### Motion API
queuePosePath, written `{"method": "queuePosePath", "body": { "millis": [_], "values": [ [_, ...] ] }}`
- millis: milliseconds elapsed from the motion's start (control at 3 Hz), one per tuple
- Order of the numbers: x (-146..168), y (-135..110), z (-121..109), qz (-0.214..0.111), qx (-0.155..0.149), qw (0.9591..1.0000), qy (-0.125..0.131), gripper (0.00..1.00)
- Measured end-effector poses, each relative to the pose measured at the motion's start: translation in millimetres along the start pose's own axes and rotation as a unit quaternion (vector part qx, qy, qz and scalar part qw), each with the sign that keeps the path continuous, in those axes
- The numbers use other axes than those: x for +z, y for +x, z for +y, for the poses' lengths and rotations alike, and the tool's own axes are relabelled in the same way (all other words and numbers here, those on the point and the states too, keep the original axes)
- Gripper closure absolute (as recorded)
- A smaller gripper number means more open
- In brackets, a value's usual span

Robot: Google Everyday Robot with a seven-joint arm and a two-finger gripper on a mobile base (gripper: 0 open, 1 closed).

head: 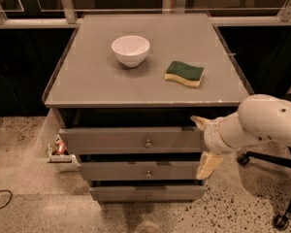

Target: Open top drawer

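The top drawer (pixel 116 140) is the widest grey front, just under the grey tabletop (pixel 87 81), with a small round metal knob (pixel 148 143) at its centre. A dark gap shows above its front; its inside is hidden. My gripper (pixel 204 143) is at the right end of the top drawer's front, well to the right of the knob. Its two cream fingers stand apart one above the other, open and empty: the upper fingertip (pixel 199 122) by the drawer's top corner, the lower one (pixel 208 165) beside the middle drawer. The white arm (pixel 262 123) comes in from the right.
A white bowl (pixel 130 50) and a green-and-yellow sponge (pixel 184 73) lie on the tabletop. Two narrower drawers (pixel 145 171) (pixel 148 194) sit below. A small bin of items (pixel 58 149) stands at the left. Chair legs with castors (pixel 280 221) are at the right.
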State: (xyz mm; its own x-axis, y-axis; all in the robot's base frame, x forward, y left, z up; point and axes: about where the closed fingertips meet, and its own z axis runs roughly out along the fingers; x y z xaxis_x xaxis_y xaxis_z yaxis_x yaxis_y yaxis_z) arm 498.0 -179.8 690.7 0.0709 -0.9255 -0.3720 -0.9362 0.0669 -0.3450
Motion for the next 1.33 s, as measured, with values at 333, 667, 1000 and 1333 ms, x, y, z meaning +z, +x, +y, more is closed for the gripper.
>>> {"method": "queuePosePath", "body": {
  "millis": [333, 667, 1000, 1333],
  "values": [
    [28.2, 0.0, -18.9, -0.014, -0.012, 0.9998, 0.006, 0.0],
    [48.9, 3.9, -29.9, -0.023, -0.016, 0.9996, 0.003, 0.0],
    [63.6, 10.9, -35.7, -0.03, -0.014, 0.9995, -0.003, 0.0],
    [64.3, 11.0, -35.8, -0.03, -0.013, 0.9995, -0.004, 0.05]
  ]
}}
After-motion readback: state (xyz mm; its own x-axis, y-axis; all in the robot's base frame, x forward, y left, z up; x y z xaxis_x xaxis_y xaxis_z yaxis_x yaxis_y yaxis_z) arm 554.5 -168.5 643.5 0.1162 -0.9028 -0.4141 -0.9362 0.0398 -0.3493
